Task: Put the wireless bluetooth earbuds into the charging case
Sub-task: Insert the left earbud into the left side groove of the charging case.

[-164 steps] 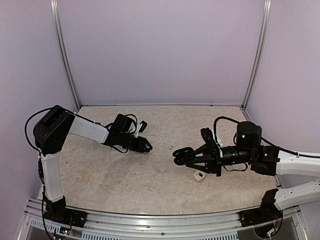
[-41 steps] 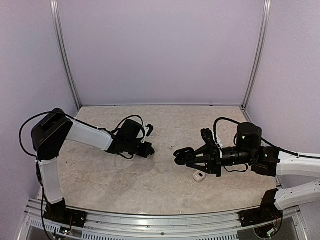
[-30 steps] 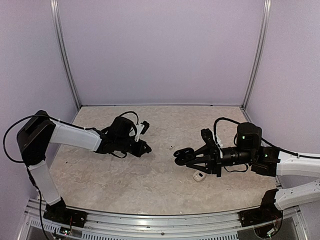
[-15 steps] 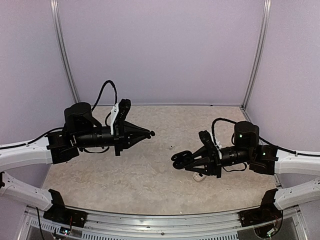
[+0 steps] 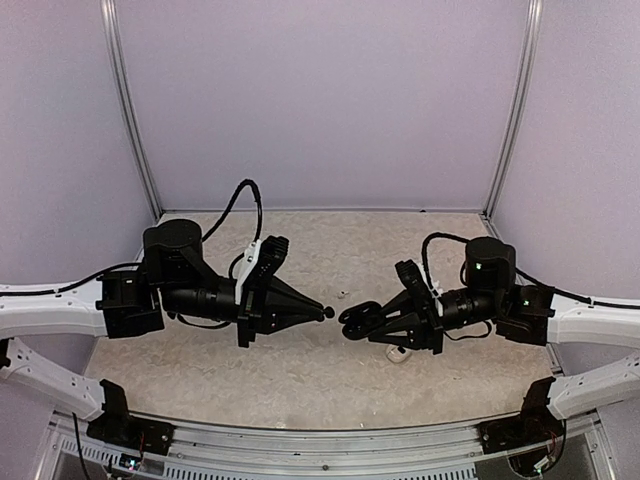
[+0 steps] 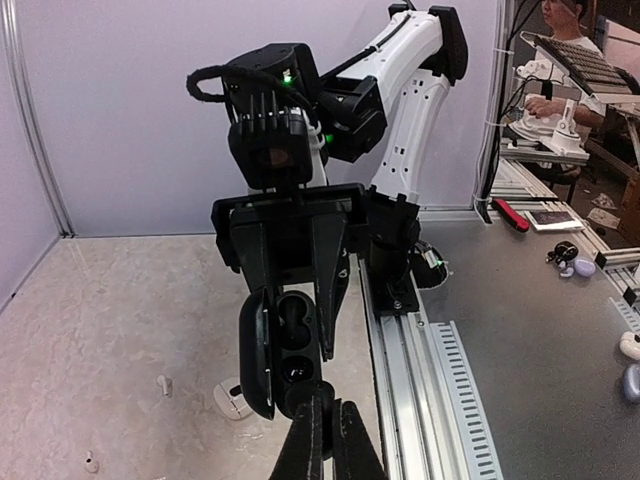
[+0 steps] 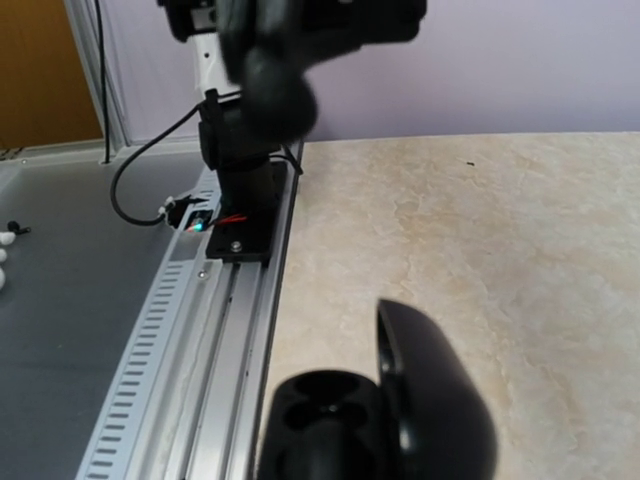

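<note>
My right gripper (image 5: pixel 362 320) is shut on the black charging case (image 5: pixel 350 318) and holds it above the table, open, with its lid (image 6: pixel 255 345) hinged aside. The case's two cavities (image 6: pixel 288 335) face my left gripper. My left gripper (image 5: pixel 325 313) is shut on one tiny black earbud (image 6: pixel 304 396), held right at the case's near end, by the lower cavity. In the right wrist view the case (image 7: pixel 330 420) fills the bottom and the left fingertips (image 7: pixel 275 90) are a blur at the top. I cannot make out a second earbud.
A small white object (image 5: pixel 397 351) lies on the table under my right gripper and also shows in the left wrist view (image 6: pixel 233 400). Tiny white bits lie on the table (image 5: pixel 343 294). The aluminium rail (image 5: pixel 300 440) runs along the near edge.
My left arm has lifted off the table at the left and swung right, bringing its shut tip up to the case. My right gripper has shifted slightly left with the case.
</note>
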You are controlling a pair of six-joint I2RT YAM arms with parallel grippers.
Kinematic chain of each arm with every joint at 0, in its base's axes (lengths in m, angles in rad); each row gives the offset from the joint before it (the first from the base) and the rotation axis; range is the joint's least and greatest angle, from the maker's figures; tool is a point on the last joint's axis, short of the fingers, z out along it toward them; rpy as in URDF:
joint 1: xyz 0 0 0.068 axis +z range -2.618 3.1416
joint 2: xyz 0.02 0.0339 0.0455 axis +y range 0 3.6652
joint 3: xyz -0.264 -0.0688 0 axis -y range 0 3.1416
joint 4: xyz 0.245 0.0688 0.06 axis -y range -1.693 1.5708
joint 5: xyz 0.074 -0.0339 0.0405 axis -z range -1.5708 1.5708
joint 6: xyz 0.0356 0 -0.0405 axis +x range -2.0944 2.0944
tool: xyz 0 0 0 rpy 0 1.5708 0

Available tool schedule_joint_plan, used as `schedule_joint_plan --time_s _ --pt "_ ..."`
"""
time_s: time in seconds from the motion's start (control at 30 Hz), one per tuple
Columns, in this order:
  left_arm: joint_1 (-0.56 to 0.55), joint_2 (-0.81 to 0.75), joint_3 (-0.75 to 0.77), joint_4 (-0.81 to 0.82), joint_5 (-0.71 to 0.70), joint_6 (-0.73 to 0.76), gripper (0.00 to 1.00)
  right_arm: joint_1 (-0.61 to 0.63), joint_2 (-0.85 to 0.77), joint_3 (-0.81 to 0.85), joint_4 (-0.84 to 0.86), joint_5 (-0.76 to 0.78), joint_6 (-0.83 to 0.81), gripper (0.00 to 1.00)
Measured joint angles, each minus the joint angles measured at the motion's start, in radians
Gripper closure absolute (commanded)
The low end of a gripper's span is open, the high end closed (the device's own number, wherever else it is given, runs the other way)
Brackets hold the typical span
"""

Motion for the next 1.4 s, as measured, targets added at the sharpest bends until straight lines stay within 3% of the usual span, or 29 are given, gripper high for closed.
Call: schedule_joint_plan --time_s 0.37,1.4 --pt "-0.057 0.104 0.021 0.009 0.002 0.015 1.00 0.042 0.020 0.016 -0.011 -0.006 -0.054 1.00" --pt "-0.064 0.144 0.049 -0.013 -0.040 0.065 1.00 0.054 0.036 0.047 -0.038 -0.002 -0.070 1.00"
